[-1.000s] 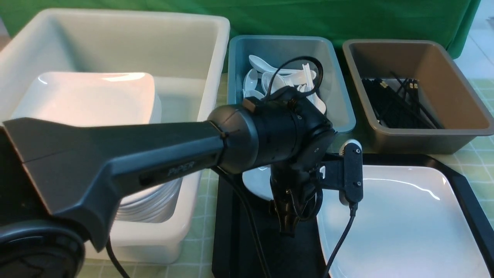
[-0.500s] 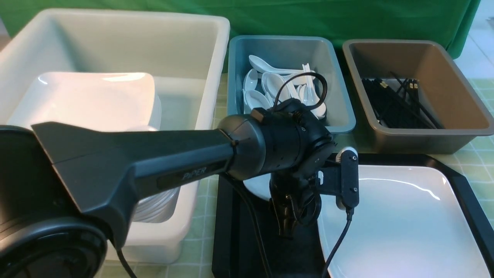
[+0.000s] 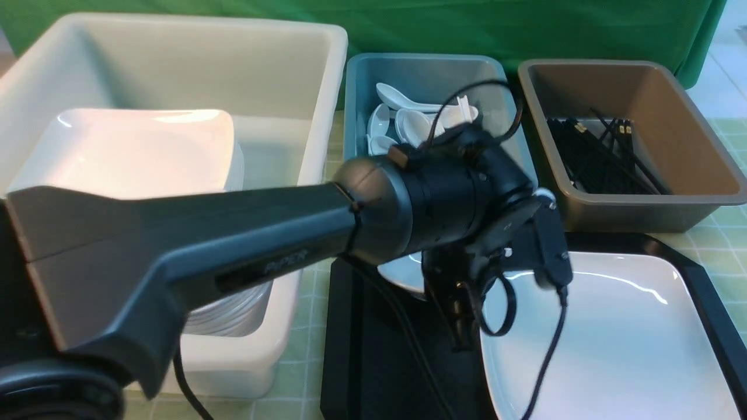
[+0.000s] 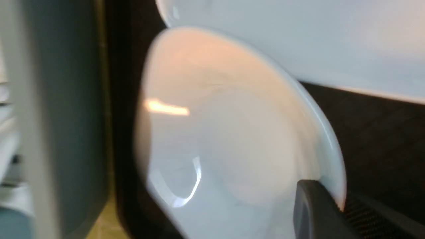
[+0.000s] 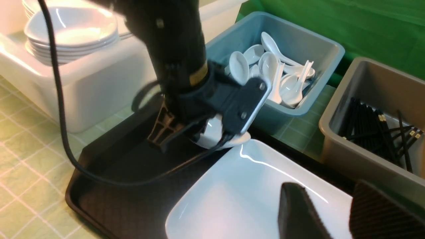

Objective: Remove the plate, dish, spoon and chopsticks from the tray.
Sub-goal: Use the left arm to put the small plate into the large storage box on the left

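Left end effector (image 4: 340, 207): pressed together on the rim of the dish (image 4: 215, 132), one finger inside the bowl and the ribbed one outside.
Dish: small, white and deep, over the far-left part of the tray (image 3: 379, 361), its rim right at the plate's far-left corner. Whether it rests on the tray or hangs clear of it cannot be told, as the left wrist view is blurred.
Left arm (image 3: 204, 251): stretches from the robot's left side across the front view to the tray, wrist bent downward.
Right end effector (image 5: 328, 189): spread, nothing between its fingers, hovering over the near part of the plate (image 3: 613, 338).
Plate: large white square, flat on the right part of the tray and filling most of that side.
Tray: black, textured, on the tabletop (image 3: 303, 350) in front of the two smaller bins. Its near-left part is bare.
Spoons (image 3: 402, 116): a heap of white ones inside the teal bin (image 3: 420, 67), behind the tray.
Chopsticks (image 3: 589, 157): a black bundle (some gold caps showing) inside the brown bin (image 3: 688, 146), to the right of the teal one.
White tub (image 3: 292, 58): left of the tray, holding a pile of square plates (image 3: 134, 146) and a stack of small dishes (image 5: 69, 30).
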Robot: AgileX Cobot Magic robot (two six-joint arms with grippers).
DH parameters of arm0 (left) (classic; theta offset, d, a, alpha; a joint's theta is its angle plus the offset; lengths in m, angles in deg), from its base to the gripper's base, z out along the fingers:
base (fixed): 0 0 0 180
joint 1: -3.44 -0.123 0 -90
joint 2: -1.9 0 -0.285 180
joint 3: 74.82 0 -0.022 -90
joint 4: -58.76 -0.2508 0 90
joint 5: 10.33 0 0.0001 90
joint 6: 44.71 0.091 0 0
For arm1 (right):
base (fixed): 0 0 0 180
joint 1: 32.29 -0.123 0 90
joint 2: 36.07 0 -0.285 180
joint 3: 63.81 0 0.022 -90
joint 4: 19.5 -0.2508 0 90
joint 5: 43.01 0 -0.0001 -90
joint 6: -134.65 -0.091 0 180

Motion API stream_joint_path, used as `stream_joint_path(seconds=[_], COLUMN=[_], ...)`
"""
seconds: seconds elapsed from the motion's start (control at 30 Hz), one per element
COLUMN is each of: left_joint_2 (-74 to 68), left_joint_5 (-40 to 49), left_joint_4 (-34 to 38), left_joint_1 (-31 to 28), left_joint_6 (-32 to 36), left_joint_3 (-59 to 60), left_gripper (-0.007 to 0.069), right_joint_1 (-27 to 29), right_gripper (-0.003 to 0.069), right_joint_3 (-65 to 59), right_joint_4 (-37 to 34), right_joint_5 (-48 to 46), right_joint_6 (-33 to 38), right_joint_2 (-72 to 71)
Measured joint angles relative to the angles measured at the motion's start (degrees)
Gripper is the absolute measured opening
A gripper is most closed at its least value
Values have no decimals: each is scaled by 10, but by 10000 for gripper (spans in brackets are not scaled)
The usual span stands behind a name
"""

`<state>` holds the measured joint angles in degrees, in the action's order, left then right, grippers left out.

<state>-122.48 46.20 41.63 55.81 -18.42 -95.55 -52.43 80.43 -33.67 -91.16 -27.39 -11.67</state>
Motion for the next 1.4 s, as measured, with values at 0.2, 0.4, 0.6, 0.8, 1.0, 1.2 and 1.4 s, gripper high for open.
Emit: stream_joint_path(seconds=[0.2,0.4,0.6,0.8,1.0,1.2,1.4], left_joint_2=[47,141,260,376,418,409,399], left_joint_5=[18,105,131,132,140,140,139], left_joint_4=[4,-30,-35,18,-41,-114,-163], left_joint_1=[2,2,-15,-43,-46,-48,-49], left_joint_6=[-79,-176,-253,-343,-379,-397,-412], left_joint_3=[-49,-118,-129,-25,119,216,249], left_gripper=[6,6,6,6,6,6,6], right_joint_1=[0,0,0,0,0,0,0], right_gripper=[239,239,239,239,239,239,239], right_joint_3=[0,0,0,0,0,0,0], right_joint_4=[0,0,0,0,0,0,0], right_joint_5=[-1,0,1,3,3,4,5], right_joint_6=[0,0,0,-10,-17,-19,-19], right_joint_2=[0,0,0,0,0,0,0])
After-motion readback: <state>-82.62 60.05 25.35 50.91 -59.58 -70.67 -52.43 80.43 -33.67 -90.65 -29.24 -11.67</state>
